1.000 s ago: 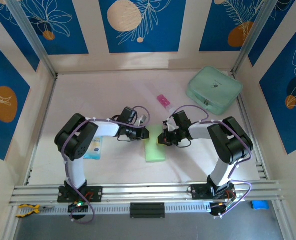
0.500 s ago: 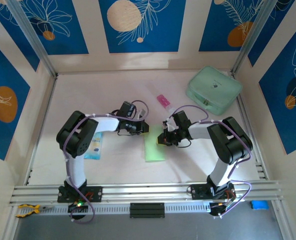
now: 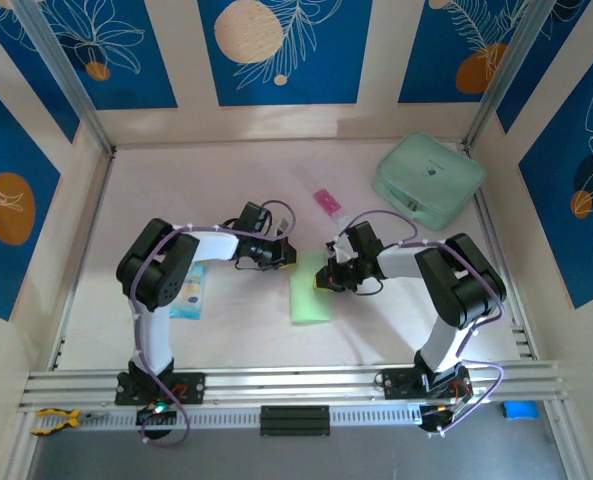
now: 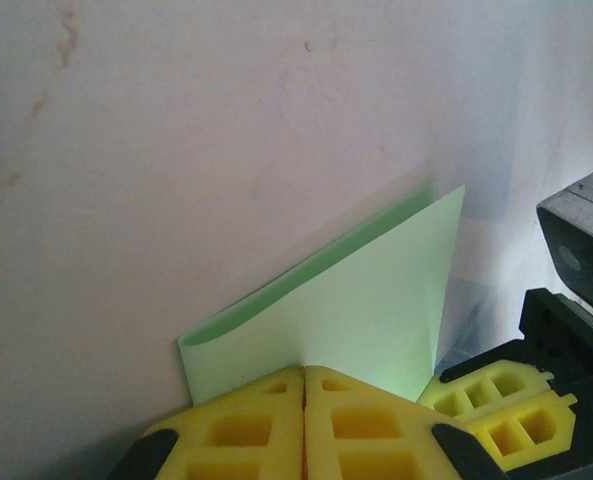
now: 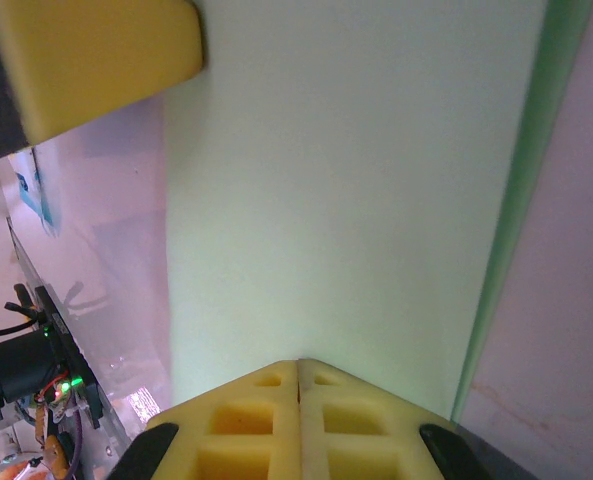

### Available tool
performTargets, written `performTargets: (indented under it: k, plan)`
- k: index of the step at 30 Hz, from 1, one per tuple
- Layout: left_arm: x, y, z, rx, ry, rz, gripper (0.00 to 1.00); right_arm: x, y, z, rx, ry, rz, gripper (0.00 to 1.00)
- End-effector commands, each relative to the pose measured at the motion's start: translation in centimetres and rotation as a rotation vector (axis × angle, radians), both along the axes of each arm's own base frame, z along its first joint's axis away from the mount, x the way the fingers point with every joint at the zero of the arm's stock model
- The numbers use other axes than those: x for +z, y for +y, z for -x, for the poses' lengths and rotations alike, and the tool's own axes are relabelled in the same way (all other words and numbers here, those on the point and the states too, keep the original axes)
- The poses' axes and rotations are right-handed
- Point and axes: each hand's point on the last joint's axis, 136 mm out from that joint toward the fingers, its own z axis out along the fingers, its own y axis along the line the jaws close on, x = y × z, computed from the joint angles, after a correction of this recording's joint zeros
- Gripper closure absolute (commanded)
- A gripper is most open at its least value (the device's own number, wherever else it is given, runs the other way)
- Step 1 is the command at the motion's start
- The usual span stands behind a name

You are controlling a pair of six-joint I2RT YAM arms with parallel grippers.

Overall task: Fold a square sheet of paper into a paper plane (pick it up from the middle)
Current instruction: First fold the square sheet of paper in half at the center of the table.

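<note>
The square sheet of paper [image 3: 310, 297] lies on the table between the arms, pale lime-green and folded over into a narrow strip. In the left wrist view the paper [image 4: 366, 300] has a rounded, loosely open fold along its left edge. My left gripper [image 3: 292, 259] is shut, with its yellow tips [image 4: 304, 372] resting on the top layer at the strip's far end. My right gripper [image 3: 322, 277] is also shut, and its closed tips [image 5: 299, 366] press on the paper [image 5: 346, 200] from the other side. The two grippers nearly touch. No paper plane shape shows.
A mint-green case [image 3: 428, 180] sits at the back right. A small pink-and-white tube [image 3: 328, 203] lies just beyond the grippers. A blue-and-white packet [image 3: 188, 291] lies under the left arm. Metal rails line the table's sides and near edge.
My left gripper has slid a little away from the bases, toward the far end of the paper strip. The right gripper and the paper have stayed put.
</note>
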Motion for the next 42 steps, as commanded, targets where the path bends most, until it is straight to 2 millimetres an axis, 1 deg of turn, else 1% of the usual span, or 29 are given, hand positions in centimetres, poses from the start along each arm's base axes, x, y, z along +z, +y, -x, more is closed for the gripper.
performTargets:
  k: [1, 7, 13, 24, 36, 42]
  plan:
    - [-3.0, 2.9, -1.6, 0.123, 0.029, -0.150, 0.91, -3.2, -2.2, 2.3, -0.008, 0.095, 0.110, 1.00]
    - [-2.6, 3.4, -2.8, 0.177, 0.025, -0.184, 0.90, -3.1, -2.0, 2.4, -0.002, 0.097, 0.091, 1.00]
    - [-2.3, 3.0, -3.7, 0.219, 0.022, -0.153, 0.89, -3.0, -2.0, 2.6, 0.002, 0.098, 0.083, 1.00]
    - [-1.4, 3.4, -5.4, 0.295, 0.003, -0.160, 0.86, -2.9, -2.0, 2.7, 0.002, 0.098, 0.072, 1.00]
    - [-1.7, 3.2, -6.0, 0.310, 0.010, -0.163, 0.86, -2.9, -2.0, 2.8, 0.003, 0.099, 0.062, 1.00]
    - [-1.8, 4.1, -6.1, 0.309, 0.003, -0.240, 0.86, -2.8, -2.1, 2.8, -0.002, 0.099, 0.062, 1.00]
